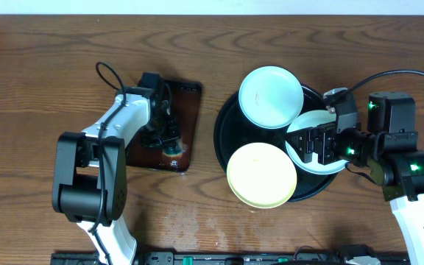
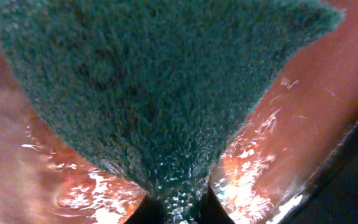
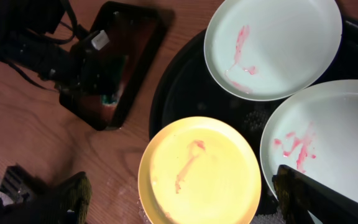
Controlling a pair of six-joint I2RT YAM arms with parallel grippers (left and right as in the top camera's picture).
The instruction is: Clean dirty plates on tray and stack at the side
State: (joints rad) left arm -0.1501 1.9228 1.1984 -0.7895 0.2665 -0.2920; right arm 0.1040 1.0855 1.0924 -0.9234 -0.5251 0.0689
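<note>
One smeared mint plate (image 1: pixel 308 121) lies beneath the right claw (image 1: pixel 299 146), with the yellow plate (image 1: pixel 262 174) and second mint plate (image 1: pixel 271 96) just beside it, all on the black tray (image 1: pixel 223 140). That claw gapes wide, empty. The left claw (image 1: pixel 169 143), well apart, pinches the sponge (image 2: pixel 160 93) on the brown tray (image 1: pixel 188 99).

No writing, number or brand can be read on the plates (image 1: pixel 271 96), the tray (image 1: pixel 221 140) or elsewhere.
</note>
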